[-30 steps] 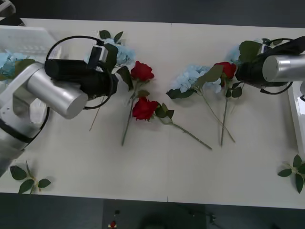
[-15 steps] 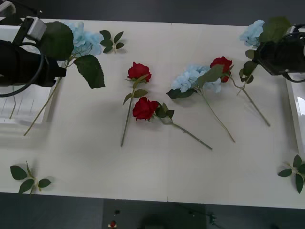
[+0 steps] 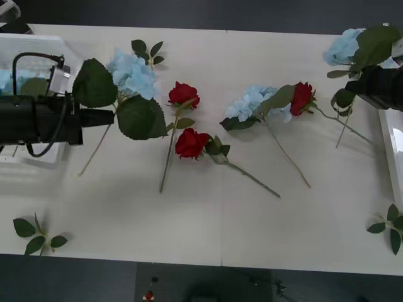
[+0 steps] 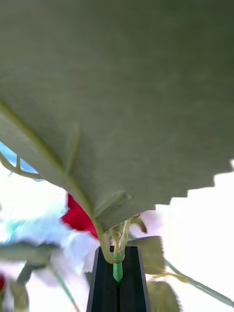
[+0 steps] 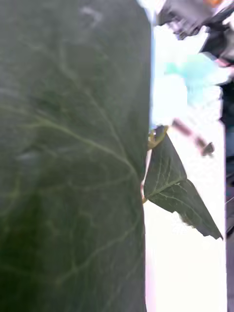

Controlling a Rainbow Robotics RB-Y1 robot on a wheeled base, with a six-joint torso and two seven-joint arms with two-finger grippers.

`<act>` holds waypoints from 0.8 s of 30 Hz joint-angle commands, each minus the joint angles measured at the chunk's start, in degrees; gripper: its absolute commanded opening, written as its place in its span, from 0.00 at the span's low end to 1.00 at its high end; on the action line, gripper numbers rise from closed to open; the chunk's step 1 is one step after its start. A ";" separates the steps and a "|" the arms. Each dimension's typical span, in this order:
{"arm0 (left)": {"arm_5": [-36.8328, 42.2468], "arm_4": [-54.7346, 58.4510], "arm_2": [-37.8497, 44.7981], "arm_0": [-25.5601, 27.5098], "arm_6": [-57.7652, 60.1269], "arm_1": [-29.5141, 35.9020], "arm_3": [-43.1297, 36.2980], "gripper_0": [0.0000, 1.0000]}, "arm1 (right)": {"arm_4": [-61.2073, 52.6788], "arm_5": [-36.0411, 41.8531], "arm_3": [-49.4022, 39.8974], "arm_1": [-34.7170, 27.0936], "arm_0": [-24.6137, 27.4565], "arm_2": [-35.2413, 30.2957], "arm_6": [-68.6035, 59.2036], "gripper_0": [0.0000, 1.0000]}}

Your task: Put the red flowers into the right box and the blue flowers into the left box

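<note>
My left gripper [image 3: 106,117] is shut on the stem of a blue flower [image 3: 132,74], held above the table just right of the left box [image 3: 38,44]; its broad leaf [image 5: 68,156] covers most of the left wrist view. Another blue flower [image 3: 5,80] lies in that box. At the far right, my right gripper [image 3: 357,85] is shut on a second blue flower [image 3: 343,47], its black fingers [image 4: 105,287] pinching the green stem. One blue flower [image 3: 252,104] and three red flowers [image 3: 184,94] [image 3: 191,143] [image 3: 302,97] lie on the table. The right box [image 3: 391,148] shows as a white edge.
Flowerless leaf sprigs lie at the back [image 3: 146,50], the front left [image 3: 34,233] and the front right [image 3: 390,226]. The rightmost rose's stem [image 3: 352,131] runs under my right gripper's flower. The table is bare between the front sprigs.
The left gripper lifted its blue flower, swung left toward the box, then moved back right and nearer. The right gripper raised its flower rightward; the rightmost rose turned, stem swinging right.
</note>
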 commanded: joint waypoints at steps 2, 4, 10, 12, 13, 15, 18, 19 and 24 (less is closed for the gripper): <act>-3.03 6.06 -3.42 -2.34 0.15 -3.59 -3.47 0.00 | -2.61 -0.75 -7.26 -1.64 4.08 -4.87 7.84 0.00; -3.82 8.34 -4.38 -2.43 0.15 -4.91 -4.52 0.00 | -3.93 -1.89 -9.11 -1.64 5.49 -5.58 10.30 0.00; -6.90 14.67 -5.88 -2.51 0.15 -10.00 -9.36 0.00 | -10.26 -5.59 -14.03 -1.55 8.48 -6.28 18.56 0.00; -8.57 15.37 -6.05 -2.60 0.15 -10.97 -12.08 0.00 | -12.54 -6.29 -14.47 -1.28 8.83 -6.28 21.37 0.00; -9.10 15.55 -6.32 -2.60 0.15 -10.97 -12.70 0.00 | -12.89 -6.29 -14.38 -1.11 8.83 -6.28 22.07 0.00; -11.03 17.04 -6.84 -2.51 0.15 -10.71 -13.93 0.00 | -13.42 -6.38 -14.21 -0.67 8.83 -6.19 23.13 0.00; -11.91 17.40 -5.70 -2.43 0.15 -8.77 -14.02 0.00 | -13.42 -6.38 -13.68 -0.14 8.92 -6.19 23.13 0.00; -11.91 17.13 -5.17 -2.34 0.15 -8.25 -14.02 0.00 | -13.42 -6.38 -13.50 -0.14 8.83 -6.19 23.13 0.00; -12.17 10.80 3.79 -1.19 0.15 -0.51 -14.02 0.00 | -12.63 -6.38 -11.31 0.39 8.92 -6.10 22.78 0.38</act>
